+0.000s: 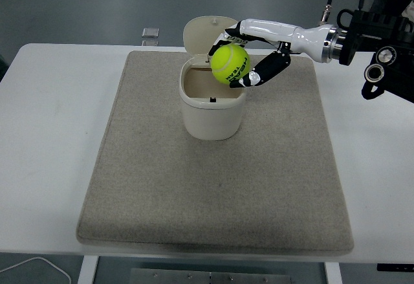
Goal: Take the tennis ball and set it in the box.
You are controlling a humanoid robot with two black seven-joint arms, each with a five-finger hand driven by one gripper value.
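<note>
tennis ball (pixel 230 63) print, too small to read

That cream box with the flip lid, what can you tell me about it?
The box is a small cream bin, plastic by its look, with rounded corners. Its hinged lid stands open and upright at the back. It sits upright on the grey mat. The right hand holds the tennis ball above its right rim.

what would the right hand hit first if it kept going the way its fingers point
Probably the open lid of the box: the right hand, holding the tennis ball, points left toward it. Depth is unclear, so it might pass in front.
</note>
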